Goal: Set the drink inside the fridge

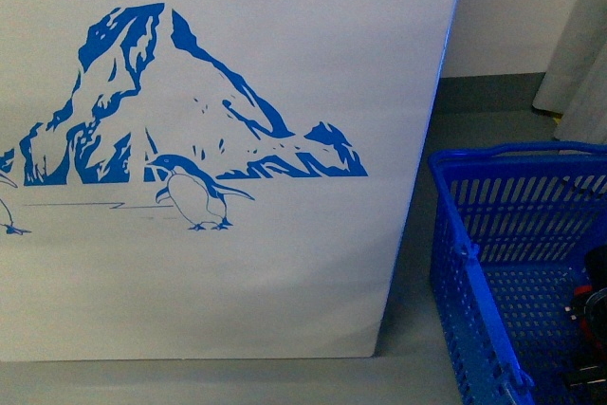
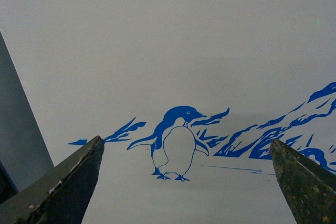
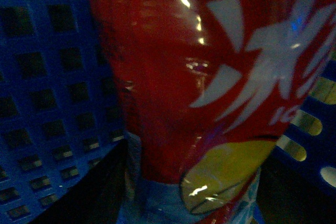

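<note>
Currently, the fridge (image 1: 285, 45) is being shown from the front as a broad white panel, with a blue mountain-and-penguin decal (image 1: 180, 130) being displayed across it. Near its right corner, on the grey floor (image 1: 408, 310), a blue plastic basket (image 1: 474, 253) is being seen, parted from the panel by a strip of floor.

The left tool (image 2: 185, 141) is being held wide open before that same panel. Its two dark fingers (image 2: 73, 182) are being shown far apart, nothing is being gripped between them, and a penguin of the decal is being framed in the gap.

The drink (image 3: 173, 77) is being viewed at very close range by the right wrist camera, so that most of the picture is being filled by its red label with pale lettering. The basket's blue mesh is being seen behind it on both sides, so the bottle is being contained by the basket and not by the fridge.

The right tool (image 3: 191, 187) is being shown only as dark shapes low beside the bottle, and whether it is closed on the drink cannot be told.
</note>
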